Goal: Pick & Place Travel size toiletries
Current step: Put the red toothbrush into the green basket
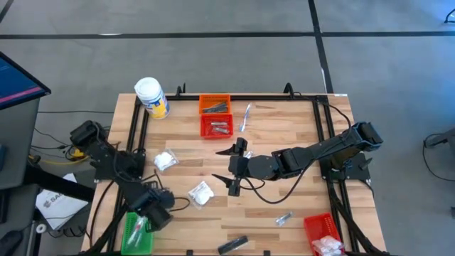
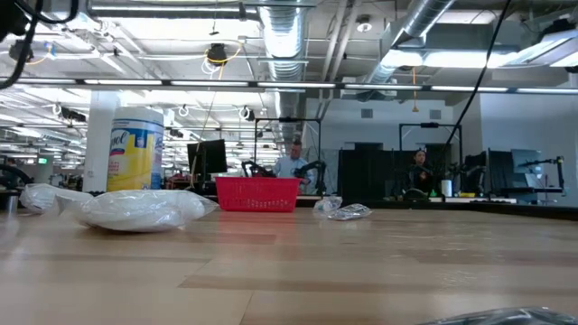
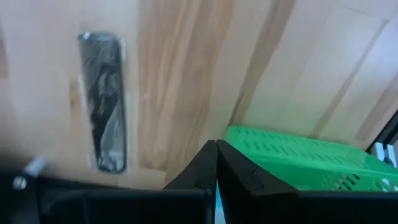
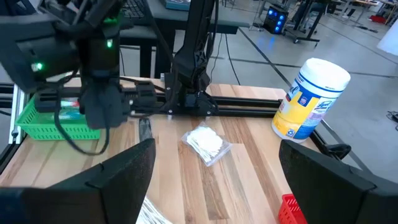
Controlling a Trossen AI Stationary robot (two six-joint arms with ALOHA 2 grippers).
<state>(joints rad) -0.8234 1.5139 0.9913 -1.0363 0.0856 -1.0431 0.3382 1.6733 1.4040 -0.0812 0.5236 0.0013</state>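
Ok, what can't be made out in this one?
- Green basket contents: the left gripper overlaps it in the high view; the left wrist view shows only its wall.
- Right gripper: absent from the low view.
- Red basket: cut by the bottom edge, high view.

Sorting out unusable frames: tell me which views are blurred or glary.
Left wrist view: soft all over, the dark sachet and green basket smeared. Low view: near tabletop blurred, ceiling lights glaring, white packet fairly clear. High view: even light, sharp. Right wrist view: jar crisp, own fingers blurred.
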